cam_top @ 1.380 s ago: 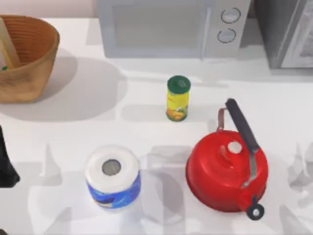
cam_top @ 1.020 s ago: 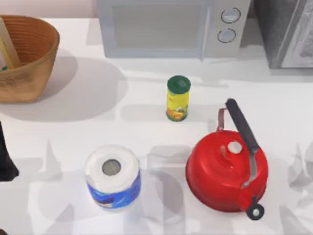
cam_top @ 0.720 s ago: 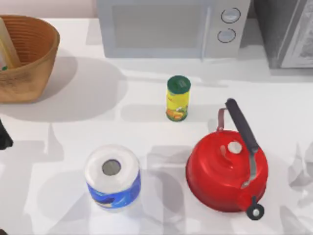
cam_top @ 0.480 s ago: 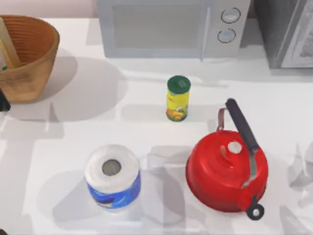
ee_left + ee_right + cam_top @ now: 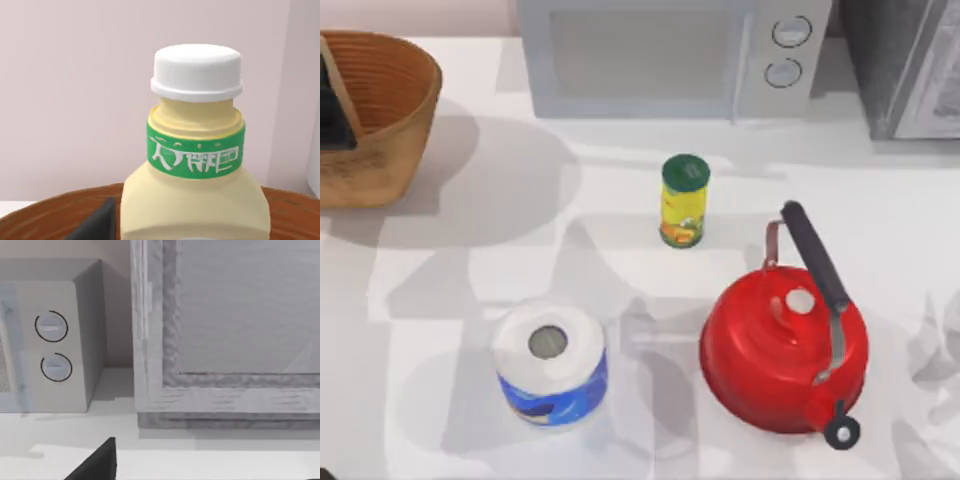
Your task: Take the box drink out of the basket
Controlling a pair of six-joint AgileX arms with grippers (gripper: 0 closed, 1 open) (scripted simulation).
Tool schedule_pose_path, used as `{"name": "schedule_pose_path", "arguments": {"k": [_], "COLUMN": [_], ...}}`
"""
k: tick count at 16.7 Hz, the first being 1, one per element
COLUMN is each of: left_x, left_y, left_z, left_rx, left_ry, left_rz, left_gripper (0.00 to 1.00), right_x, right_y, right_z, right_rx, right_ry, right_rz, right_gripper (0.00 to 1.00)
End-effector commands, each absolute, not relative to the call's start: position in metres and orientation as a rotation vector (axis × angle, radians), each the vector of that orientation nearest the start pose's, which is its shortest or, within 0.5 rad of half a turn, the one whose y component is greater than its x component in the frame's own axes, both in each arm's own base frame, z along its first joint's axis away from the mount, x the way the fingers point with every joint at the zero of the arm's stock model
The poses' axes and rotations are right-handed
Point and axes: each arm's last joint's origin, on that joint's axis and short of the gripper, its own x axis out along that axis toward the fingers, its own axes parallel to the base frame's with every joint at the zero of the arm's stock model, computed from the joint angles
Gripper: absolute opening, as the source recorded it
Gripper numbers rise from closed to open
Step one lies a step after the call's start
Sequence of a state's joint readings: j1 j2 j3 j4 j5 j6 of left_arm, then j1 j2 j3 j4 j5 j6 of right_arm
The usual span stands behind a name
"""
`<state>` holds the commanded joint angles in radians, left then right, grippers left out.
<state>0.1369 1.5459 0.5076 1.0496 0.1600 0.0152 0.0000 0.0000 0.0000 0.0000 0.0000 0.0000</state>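
Paper roll (image 5: 550,362) and red kettle (image 5: 784,349) sit nearest on the desk (image 5: 620,250), green-lidded can (image 5: 683,200) further back. Far left, the left claw (image 5: 334,105) hangs over the basket (image 5: 390,120), box drink (image 5: 195,165) standing inside, can't tell if its fingers are apart

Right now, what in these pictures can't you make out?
- Box drink: left wrist view cuts off its bottom; in the top view the dark left claw covers it.
- Left claw's fingers: open or shut, unclear.
- Basket: cut by the top view's left edge.
- Right claw: just a dark corner.
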Motion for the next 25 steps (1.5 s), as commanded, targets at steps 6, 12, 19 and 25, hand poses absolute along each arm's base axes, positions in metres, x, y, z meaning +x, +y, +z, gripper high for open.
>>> {"name": "schedule_pose_path", "arguments": {"k": [6,12,19,25], "left_x": [0.328,0.332,0.353,0.382], "left_y": [0.05,0.052,0.051,0.051], "left_z": [0.136,0.127,0.128,0.127], "left_rx": [-0.004,-0.005,-0.005,-0.005], "left_ry": [0.003,0.007,0.008,0.007], "left_rz": [-0.012,-0.013,-0.013,-0.013], "left_gripper": [1.0,1.0,1.0,1.0], "right_x": [0.106,0.106,0.106,0.106], "right_y": [-0.001,-0.001,-0.001,-0.001], "right_z": [0.16,0.16,0.16,0.16], "right_rx": [0.0,0.0,0.0,0.0], "right_ry": [0.0,0.0,0.0,0.0], "right_rz": [0.0,0.0,0.0,0.0], "right_gripper": [1.0,1.0,1.0,1.0]}}
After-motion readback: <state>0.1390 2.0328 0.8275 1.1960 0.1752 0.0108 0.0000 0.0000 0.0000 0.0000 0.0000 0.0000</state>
